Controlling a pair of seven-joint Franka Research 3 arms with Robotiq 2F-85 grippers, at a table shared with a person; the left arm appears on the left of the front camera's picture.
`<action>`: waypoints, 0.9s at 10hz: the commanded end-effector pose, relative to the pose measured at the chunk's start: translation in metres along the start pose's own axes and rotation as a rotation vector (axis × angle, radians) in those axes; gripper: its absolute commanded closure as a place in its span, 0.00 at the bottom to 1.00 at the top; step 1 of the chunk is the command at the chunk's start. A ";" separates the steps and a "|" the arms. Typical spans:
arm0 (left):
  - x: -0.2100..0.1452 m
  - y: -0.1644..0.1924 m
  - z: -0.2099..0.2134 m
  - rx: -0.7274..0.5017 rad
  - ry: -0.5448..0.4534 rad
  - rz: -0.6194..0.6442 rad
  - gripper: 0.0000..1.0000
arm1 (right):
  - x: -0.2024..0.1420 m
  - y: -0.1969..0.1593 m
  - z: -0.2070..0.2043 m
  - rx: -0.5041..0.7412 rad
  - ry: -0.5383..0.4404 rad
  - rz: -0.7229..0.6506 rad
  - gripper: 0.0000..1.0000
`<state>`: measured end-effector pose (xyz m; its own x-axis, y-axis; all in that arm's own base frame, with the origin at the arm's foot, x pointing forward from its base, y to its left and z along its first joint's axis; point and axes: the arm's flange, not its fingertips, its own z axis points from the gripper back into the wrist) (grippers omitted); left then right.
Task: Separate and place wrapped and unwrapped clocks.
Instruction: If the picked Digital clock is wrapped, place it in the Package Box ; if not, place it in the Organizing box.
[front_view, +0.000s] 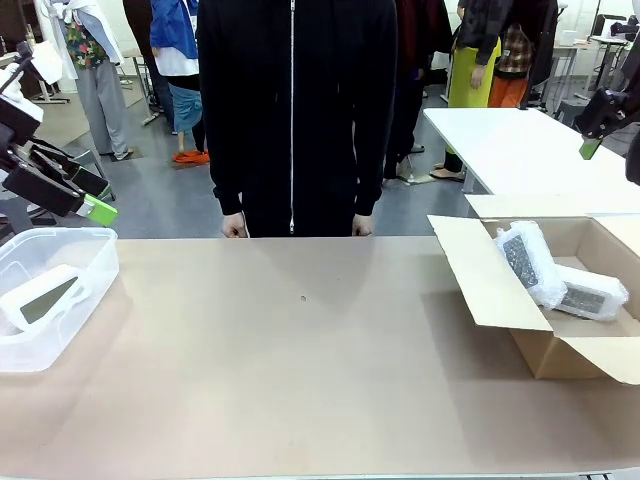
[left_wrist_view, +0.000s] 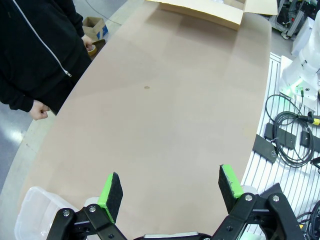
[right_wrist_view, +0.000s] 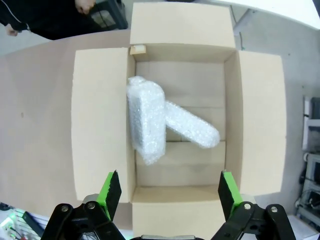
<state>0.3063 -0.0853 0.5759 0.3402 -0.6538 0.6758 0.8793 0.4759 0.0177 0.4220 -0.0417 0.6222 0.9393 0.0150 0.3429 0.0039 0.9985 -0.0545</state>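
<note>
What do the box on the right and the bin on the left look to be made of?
The box looks like plain brown corrugated cardboard, matte, with folded-out flaps. The bin seems thin translucent plastic: glossy rim, and the bare clock shows through its wall.

Black fingers (right_wrist_view: 111, 192) carry green pads (silver screws at the knuckles); the linkage looks black too.

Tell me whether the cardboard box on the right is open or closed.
Open. The cardboard box has all four flaps folded outward, and two bubble-wrapped clocks lie visible inside on its floor.
</note>
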 end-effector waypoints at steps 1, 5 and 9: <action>-0.001 0.000 0.001 -0.002 -0.004 0.000 0.00 | -0.002 0.000 -0.003 0.013 -0.005 -0.003 0.00; -0.001 0.000 0.001 -0.002 -0.004 0.000 0.00 | -0.002 0.000 -0.003 0.013 -0.005 -0.003 0.00; -0.001 0.000 0.001 -0.002 -0.004 0.000 0.00 | -0.002 0.000 -0.003 0.013 -0.005 -0.003 0.00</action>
